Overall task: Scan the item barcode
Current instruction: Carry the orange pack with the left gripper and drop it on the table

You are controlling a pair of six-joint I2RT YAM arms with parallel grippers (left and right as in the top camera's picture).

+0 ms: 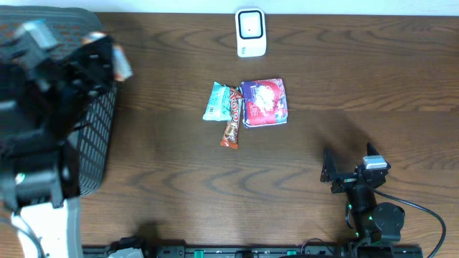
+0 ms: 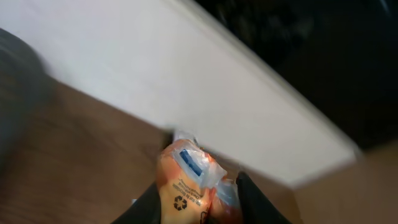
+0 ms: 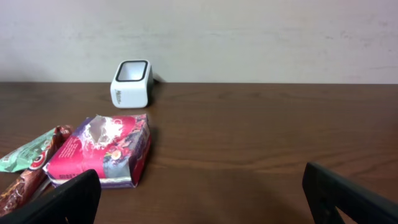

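The left gripper is clamped on an orange packet, high over the basket at the table's left edge. Through the blur, it is probably bound for the middle of the table. Three snacks lie mid-table, at the end of that path. The right gripper sits wide open and empty near the front-right corner.

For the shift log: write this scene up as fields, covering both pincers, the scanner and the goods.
left pincer: shut on orange packet, by the basket at far left
right pincer: open, empty, low over the table
scanner: at the far edge, centre
loose goods: green packet, red bar, purple packet, bunched mid-table
scan: orange packet not yet at scanner
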